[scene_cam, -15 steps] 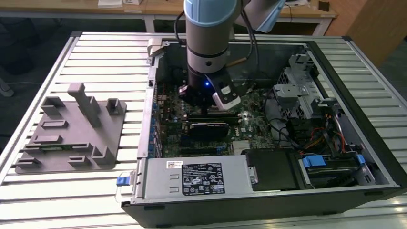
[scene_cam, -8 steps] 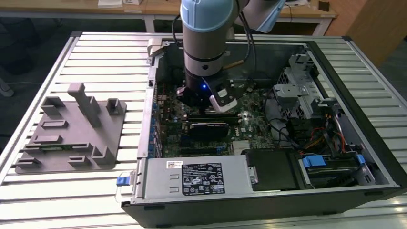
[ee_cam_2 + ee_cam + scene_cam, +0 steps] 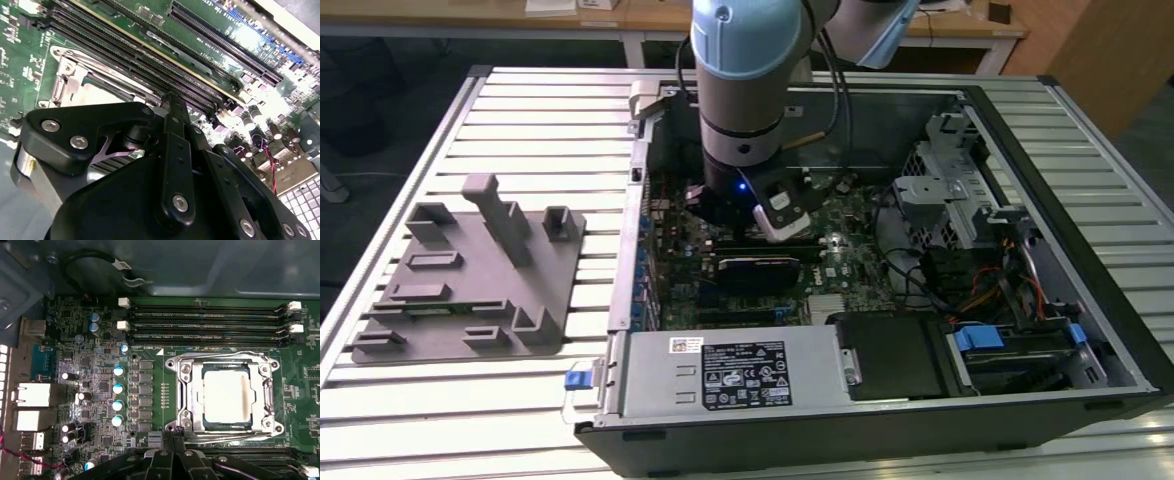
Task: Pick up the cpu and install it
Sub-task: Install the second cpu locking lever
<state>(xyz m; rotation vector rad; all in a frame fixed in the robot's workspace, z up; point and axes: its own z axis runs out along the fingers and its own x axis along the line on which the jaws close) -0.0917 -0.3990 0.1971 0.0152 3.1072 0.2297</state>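
- In the exterior view, the arm (image 3: pixel 740 90) is seen reaching straight down into an open computer case (image 3: pixel 1067 330) that lies on a slatted metal table (image 3: pixel 547 130). The gripper (image 3: pixel 767 225) is held low over the green circuit board, near the middle of the case.
- With that view read as a dial centred on the gripper, a grey plastic tray (image 3: pixel 454 290) with upright posts is found out at about eight o'clock, well apart from the case. No chip can be made out on it.
- In the first wrist view, the cpu (image 3: pixel 226 400) is shown lying flat inside the metal socket frame (image 3: pixel 187 390); it is judged to be seated. Its top is smooth, pale and silvery. It is somewhat oblong, its long axis running up and down the picture.
- There the gripper (image 3: pixel 174 440) is seen with its black fingers drawn close together and nothing between them. Its tips are placed just beside one corner of the frame, so the chip lies close ahead of them and off to one side.
- Long black memory slots (image 3: pixel 210 322) are run parallel to the frame's edge.
- In the second wrist view, the gripper (image 3: pixel 172 102) is shown edge-on: matt black links, silver screws. A pale strip of the cpu (image 3: pixel 107 92) is glimpsed past it, in the frame.
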